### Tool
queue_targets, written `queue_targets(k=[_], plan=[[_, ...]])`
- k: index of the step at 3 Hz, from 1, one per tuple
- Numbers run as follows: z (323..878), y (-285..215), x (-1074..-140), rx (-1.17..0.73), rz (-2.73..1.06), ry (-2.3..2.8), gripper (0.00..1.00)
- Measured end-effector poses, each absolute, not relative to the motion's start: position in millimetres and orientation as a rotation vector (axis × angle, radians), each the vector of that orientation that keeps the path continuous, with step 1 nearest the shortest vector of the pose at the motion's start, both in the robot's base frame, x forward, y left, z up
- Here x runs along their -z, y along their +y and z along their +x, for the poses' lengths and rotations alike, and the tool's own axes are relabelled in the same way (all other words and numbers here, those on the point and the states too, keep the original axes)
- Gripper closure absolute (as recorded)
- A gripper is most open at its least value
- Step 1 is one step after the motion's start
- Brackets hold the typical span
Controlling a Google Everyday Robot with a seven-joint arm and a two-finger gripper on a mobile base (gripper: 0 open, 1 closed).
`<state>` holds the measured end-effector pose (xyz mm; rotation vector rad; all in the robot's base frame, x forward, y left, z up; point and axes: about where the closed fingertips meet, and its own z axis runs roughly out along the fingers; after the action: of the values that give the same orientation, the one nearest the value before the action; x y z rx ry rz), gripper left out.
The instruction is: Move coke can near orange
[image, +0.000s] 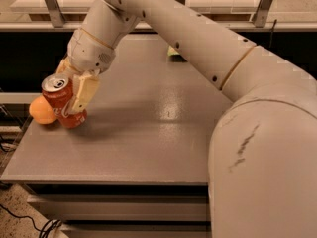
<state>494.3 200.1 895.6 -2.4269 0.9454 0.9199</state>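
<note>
The red coke can (60, 103) stands tilted at the table's left edge, its silver top leaning left. The orange (41, 111) sits right beside it on the left, touching or almost touching the can. My gripper (74, 95) reaches down from the white arm and is opening around the coke can, with one pale finger (83, 94) across the can's right side. The other finger is hidden behind the can.
The grey table (148, 133) has its left edge just beyond the orange and its front edge below. A green and yellow snack bag (174, 52) lies at the back, partly hidden by my arm. My white arm fills the right side.
</note>
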Motion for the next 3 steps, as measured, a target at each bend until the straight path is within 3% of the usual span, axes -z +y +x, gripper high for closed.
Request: queue_targets(k=[2,3], plan=[[497.0,197.3,-894.6,-0.92,-2.427,0.957,0.12],[497.3,197.0,-894.5,-0.923,-2.426,0.958,0.0]])
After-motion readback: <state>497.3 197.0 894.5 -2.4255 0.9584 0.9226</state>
